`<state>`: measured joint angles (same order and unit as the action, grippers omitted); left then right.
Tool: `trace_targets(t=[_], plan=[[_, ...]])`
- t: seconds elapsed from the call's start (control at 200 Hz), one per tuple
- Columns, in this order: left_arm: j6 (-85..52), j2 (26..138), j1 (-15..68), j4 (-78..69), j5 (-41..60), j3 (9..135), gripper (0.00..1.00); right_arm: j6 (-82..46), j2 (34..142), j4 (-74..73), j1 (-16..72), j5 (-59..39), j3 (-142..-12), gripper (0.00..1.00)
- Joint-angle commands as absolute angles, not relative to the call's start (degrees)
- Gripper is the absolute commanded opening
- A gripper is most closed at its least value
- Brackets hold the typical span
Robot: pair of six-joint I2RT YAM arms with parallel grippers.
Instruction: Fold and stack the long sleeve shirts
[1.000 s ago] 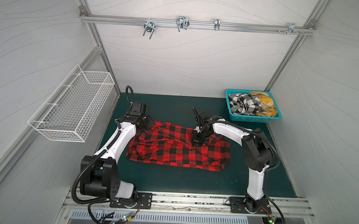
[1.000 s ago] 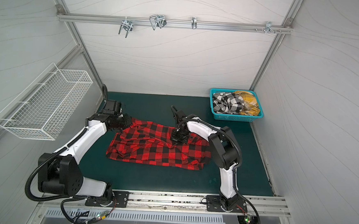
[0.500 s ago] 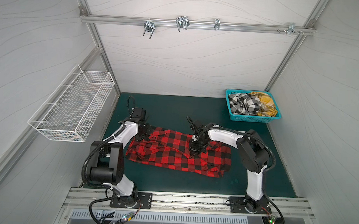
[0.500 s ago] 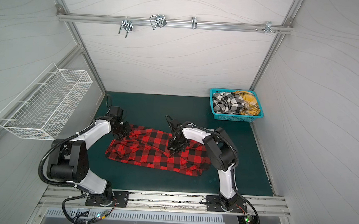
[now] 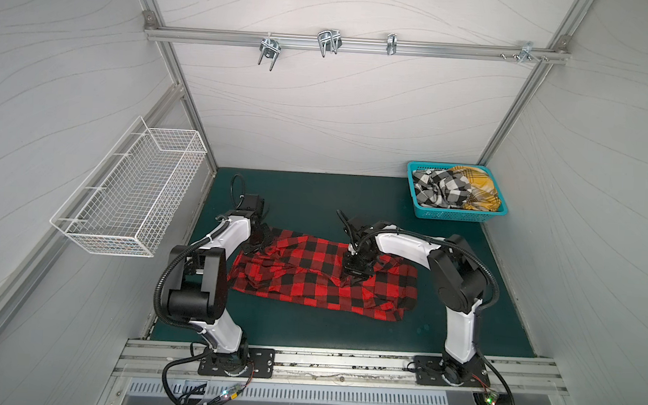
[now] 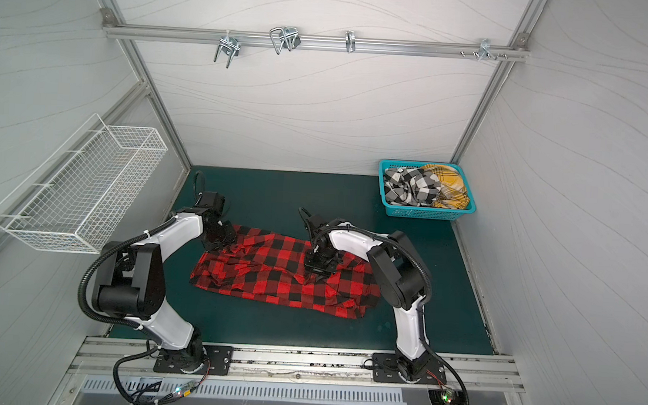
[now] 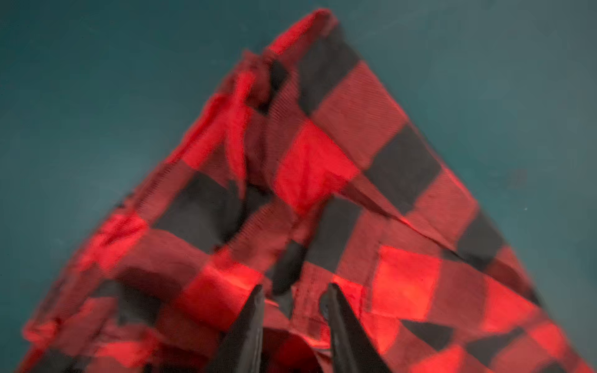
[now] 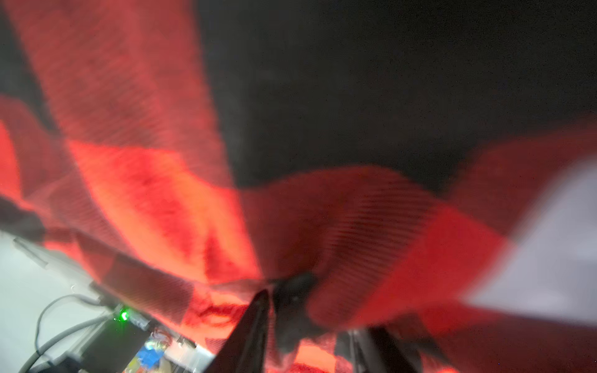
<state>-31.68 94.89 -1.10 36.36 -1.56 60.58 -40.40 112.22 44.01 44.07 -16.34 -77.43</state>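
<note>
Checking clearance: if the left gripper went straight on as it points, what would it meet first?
The red-and-black shirt: the left gripper points into its bunched cloth, which seems to lie just ahead of it. Depth is blurred.

The left arm (image 5: 232, 232) and the right arm (image 5: 404, 247) are twins: glossy white shell links joined by bulky matte-black joint housings. Farthest from each gripper, a black base plate (image 5: 258, 365) with silver screws sits on the aluminium rail (image 5: 343, 361). A ribbed black cable conduit (image 5: 158, 286) loops beside the left arm's black shoulder block, and another conduit (image 5: 492, 285) beside the right arm's. Thin red and black wires trail by the bases, near a small green light (image 5: 489, 402). The left gripper (image 7: 295, 285) has black, tapered fingers (image 7: 248, 326). The right gripper (image 5: 357, 278) is black too, with a thin black cable (image 5: 346, 228) just behind it.
</note>
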Motion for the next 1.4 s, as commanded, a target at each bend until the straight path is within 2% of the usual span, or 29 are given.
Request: trace_targets(t=[0.0, 0.11, 0.16, 0.205, 0.31, 0.4, 0.47, 0.525, 0.64, 0.71, 0.79, 0.865, 1.01, 1.09, 1.161, 1.311, 1.396], plan=[[-32.73, 95.73, -2.19, 41.20, -5.77, 62.36, 0.42, -37.89, 102.63, 51.69, 44.38, -10.95, -75.46, 0.68], [-33.85, 91.85, -1.69, 42.10, -4.92, 64.41, 0.50, -37.35, 93.41, 56.19, 45.43, -7.20, -70.88, 0.71], [-34.42, 90.74, -0.49, 42.53, -4.51, 65.85, 0.51, -38.28, 90.41, 56.54, 45.95, -7.37, -67.53, 0.69], [-34.50, 90.69, 1.33, 42.90, -3.99, 67.54, 0.51, -40.03, 88.64, 55.71, 46.72, -8.40, -63.52, 0.62], [-34.62, 92.51, 5.69, 42.65, -3.59, 69.87, 0.47, -43.62, 87.94, 50.30, 49.15, -12.68, -56.35, 0.50], [-36.11, 95.17, 6.20, 41.63, -1.59, 69.20, 0.37, -44.63, 91.59, 49.52, 52.90, -11.83, -56.63, 0.45], [-36.29, 97.42, 6.20, 40.60, 0.03, 68.53, 0.34, -46.05, 94.25, 47.99, 53.61, -12.51, -56.13, 0.39], [-36.39, 99.73, 5.87, 39.77, 2.12, 68.12, 0.32, -46.83, 95.34, 46.02, 53.27, -12.97, -55.02, 0.38], [-38.29, 104.07, 3.01, 38.22, 7.50, 66.31, 0.20, -46.02, 98.25, 43.28, 50.46, -12.90, -54.05, 0.36], [-40.00, 104.75, 0.48, 35.58, 9.09, 63.75, 0.18, -44.55, 101.14, 42.51, 47.29, -12.99, -54.95, 0.34], [-39.96, 105.73, -1.44, 35.60, 8.36, 63.31, 0.16, -42.05, 105.20, 42.31, 42.66, -12.63, -58.50, 0.34], [-39.08, 106.72, -1.80, 36.84, 6.87, 64.22, 0.13, -39.16, 111.01, 44.24, 37.68, -11.76, -67.20, 0.34], [-40.65, 104.22, -0.35, 37.16, 9.92, 61.75, 0.11, -30.76, 125.22, 58.78, 31.84, -7.71, -99.62, 0.35], [-42.90, 98.16, 5.45, 36.45, 13.70, 57.54, 0.16, -28.21, 127.53, 66.12, 30.86, -5.06, -113.30, 0.42], [-44.35, 91.87, 12.59, 37.44, 13.78, 54.93, 0.25, -27.16, 124.81, 68.64, 30.65, -3.05, -115.68, 0.49], [-48.05, 79.54, 17.46, 38.21, 11.32, 53.89, 0.48, -28.28, 110.71, 65.30, 31.97, -3.67, -100.01, 0.57], [-45.57, 77.83, 17.40, 39.88, 8.48, 58.11, 0.52, -30.66, 103.34, 61.90, 34.20, -6.48, -88.93, 0.59]])
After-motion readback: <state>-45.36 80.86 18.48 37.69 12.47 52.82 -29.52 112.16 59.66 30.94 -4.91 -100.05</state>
